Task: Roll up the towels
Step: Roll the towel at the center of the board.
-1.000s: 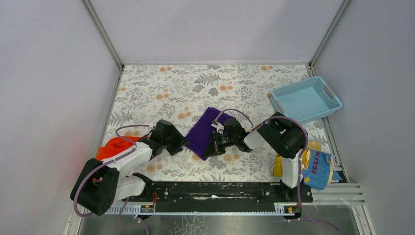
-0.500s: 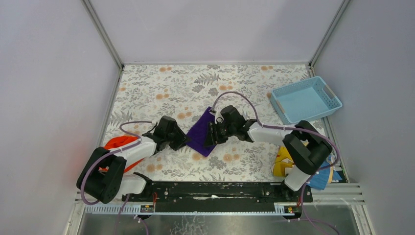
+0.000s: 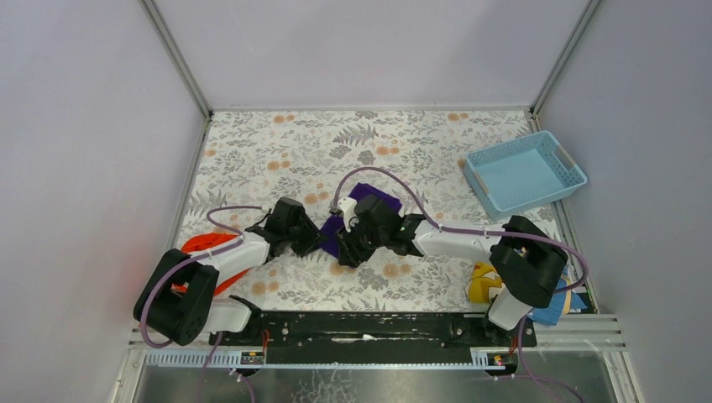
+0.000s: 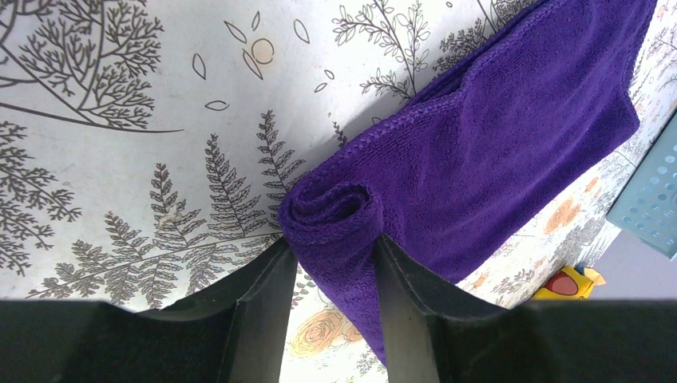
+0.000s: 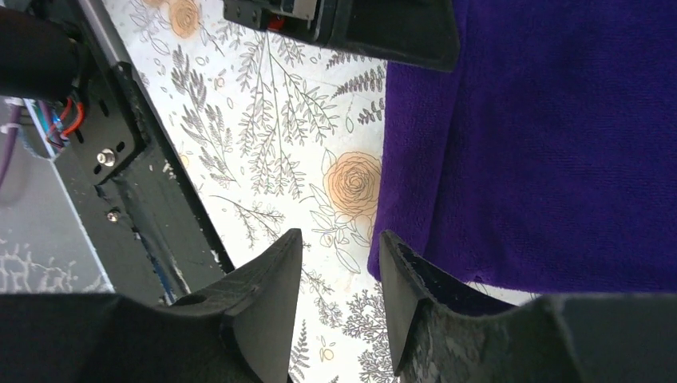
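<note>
Purple towel (image 4: 511,152) lay well left of the blue basket (image 3: 525,170); only one end was curled into a short roll, the rest flat; left gripper (image 4: 333,247) was clamped on that roll; right gripper (image 5: 339,238) stood parted, empty, at the towel's edge; orange-red towel (image 3: 197,248), farther left of the basket, looked bunched, not rolled; I'd judge both rolls unfinished.

Blue basket (image 3: 520,175) — far right, printed cloth (image 3: 482,285), floral tabletop (image 3: 277,143)
</note>
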`<state>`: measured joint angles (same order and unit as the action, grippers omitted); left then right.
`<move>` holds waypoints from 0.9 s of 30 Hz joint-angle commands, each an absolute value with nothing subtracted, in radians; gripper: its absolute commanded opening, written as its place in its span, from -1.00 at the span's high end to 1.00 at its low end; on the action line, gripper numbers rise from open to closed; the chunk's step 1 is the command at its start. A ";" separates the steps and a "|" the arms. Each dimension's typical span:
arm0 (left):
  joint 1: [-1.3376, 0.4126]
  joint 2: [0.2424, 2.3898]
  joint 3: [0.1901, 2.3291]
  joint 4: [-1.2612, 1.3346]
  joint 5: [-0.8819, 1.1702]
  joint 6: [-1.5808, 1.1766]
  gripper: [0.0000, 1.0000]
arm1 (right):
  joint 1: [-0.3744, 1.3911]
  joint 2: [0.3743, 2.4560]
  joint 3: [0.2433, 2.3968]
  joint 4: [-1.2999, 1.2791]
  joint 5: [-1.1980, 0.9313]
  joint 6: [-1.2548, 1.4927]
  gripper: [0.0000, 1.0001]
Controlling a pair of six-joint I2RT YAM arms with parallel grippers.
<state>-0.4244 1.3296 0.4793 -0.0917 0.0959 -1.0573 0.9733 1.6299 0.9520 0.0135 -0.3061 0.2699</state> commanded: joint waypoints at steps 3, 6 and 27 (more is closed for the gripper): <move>-0.417 1.385 0.439 -0.233 0.018 -1.003 0.18 | 0.988 1.686 0.992 0.053 -0.286 0.196 0.04; -0.417 1.387 0.444 -0.233 0.021 -1.002 0.18 | 0.988 1.707 0.990 0.043 -0.261 0.179 0.04; -0.417 1.430 0.493 -0.253 0.026 -0.985 0.17 | 1.090 1.835 1.038 -0.202 0.076 0.075 0.05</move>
<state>-0.4244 1.3697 0.5259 -0.1108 0.0975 -1.0336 1.0515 1.7779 1.0149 -0.0647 -0.0849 0.1215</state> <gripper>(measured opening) 0.408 0.480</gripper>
